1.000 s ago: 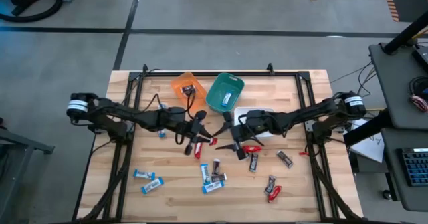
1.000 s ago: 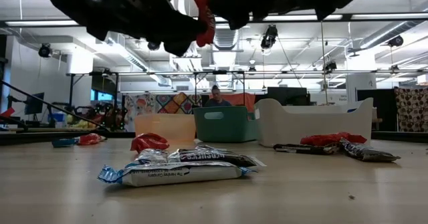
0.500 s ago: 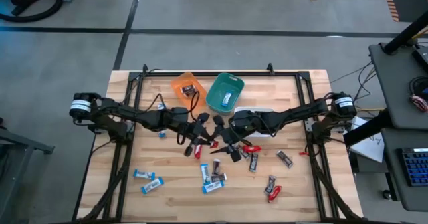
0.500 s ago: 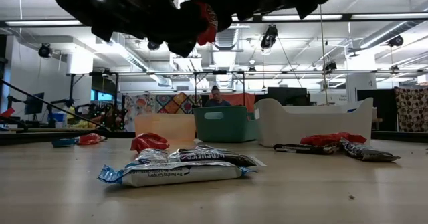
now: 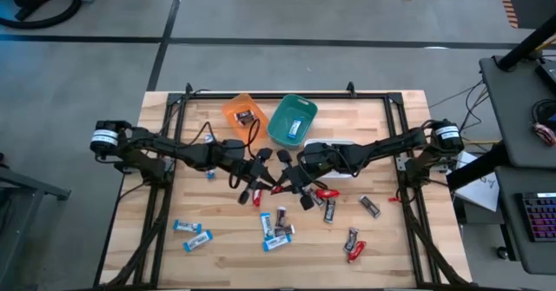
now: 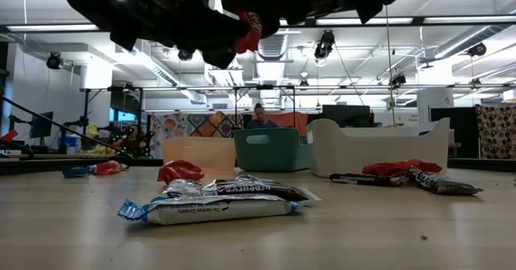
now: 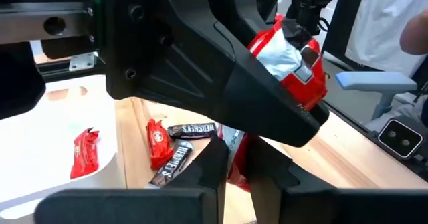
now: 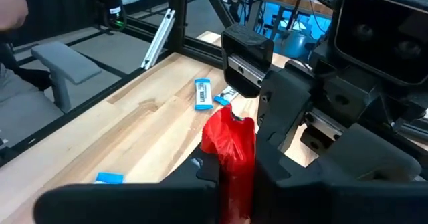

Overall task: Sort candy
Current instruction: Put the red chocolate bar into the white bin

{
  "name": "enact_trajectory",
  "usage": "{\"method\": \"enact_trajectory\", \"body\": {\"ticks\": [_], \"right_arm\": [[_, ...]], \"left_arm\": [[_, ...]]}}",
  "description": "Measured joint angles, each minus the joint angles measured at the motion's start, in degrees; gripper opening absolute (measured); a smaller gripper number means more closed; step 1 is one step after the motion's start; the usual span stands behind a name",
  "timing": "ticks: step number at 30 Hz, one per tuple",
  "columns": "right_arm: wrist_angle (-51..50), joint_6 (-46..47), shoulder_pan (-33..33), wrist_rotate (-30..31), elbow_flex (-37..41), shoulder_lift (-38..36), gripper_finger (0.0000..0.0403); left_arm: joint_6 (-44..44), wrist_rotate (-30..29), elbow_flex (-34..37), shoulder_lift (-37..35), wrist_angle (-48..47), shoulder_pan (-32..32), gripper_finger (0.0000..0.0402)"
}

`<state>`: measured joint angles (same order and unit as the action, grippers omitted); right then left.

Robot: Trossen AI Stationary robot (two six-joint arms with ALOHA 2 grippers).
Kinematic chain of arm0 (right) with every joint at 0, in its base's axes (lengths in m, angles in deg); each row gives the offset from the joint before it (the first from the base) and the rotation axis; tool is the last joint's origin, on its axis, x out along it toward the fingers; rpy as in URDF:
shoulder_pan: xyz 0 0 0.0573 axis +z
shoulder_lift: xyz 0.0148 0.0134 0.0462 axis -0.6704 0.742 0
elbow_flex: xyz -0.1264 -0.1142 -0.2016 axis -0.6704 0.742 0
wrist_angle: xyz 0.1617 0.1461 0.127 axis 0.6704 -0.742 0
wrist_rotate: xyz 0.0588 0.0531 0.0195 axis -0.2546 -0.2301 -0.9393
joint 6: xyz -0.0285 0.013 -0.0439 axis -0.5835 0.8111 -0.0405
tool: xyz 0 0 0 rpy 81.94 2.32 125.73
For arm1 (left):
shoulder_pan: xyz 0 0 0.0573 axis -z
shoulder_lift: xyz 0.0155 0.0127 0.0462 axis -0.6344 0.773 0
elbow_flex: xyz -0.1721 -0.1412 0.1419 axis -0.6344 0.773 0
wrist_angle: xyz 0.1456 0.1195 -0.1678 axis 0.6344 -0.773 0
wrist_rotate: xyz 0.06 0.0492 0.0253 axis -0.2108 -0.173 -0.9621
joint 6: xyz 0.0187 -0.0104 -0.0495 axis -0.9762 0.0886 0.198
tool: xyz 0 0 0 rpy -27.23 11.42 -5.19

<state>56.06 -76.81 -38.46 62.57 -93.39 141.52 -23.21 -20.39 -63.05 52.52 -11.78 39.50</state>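
I see both grippers meeting mid-frame above the table. My left gripper and right gripper are both clamped narrow on one shiny red wrapped candy bar, held aloft between them.

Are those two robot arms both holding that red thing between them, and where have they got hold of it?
Yes. The left gripper and right gripper each pinch one end of the same red candy in mid-air.

shiny red wrapped candy bar, silver inside at the torn end. Light blue-and-white bars near the bench's front-left corner. Dark brown bar. Orange bin, teal bin, white bin. Pale striped wood bench.
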Motion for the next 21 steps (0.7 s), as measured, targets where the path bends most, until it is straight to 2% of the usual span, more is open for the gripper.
{"method": "enact_trajectory", "body": {"ticks": [4,8,13,15,17,21], "right_arm": [[-0.63,1.46,-0.18,-0.82,-0.11,-0.07,0.0043],[-2.44,2.15,-0.54,-0.93,-0.33,-0.56,0.0038],[-12.33,3.24,-1.40,-0.41,-1.47,-2.66,0.0031],[-18.65,4.69,-1.88,2.52,-2.38,-4.04,0.0032],[-26.84,5.76,-2.22,8.00,-3.66,-5.60,0.0032],[-44.49,9.46,-2.60,18.56,-6.09,-7.27,0.0033]], "left_arm": [[0.27,0.42,-0.06,-0.09,-2.12,-0.33,0.0069],[0.26,0.30,-0.03,-0.53,-5.41,-1.01,0.0120],[-0.38,0.04,-0.03,-3.50,-14.60,-2.62,0.0168],[-0.37,-0.03,-0.03,-4.82,-19.76,-3.25,0.0176],[0.07,-0.48,-0.03,-6.59,-24.59,-3.68,0.0179],[2.36,-7.36,0.00,-9.14,-32.91,-3.73,0.0180]]}}
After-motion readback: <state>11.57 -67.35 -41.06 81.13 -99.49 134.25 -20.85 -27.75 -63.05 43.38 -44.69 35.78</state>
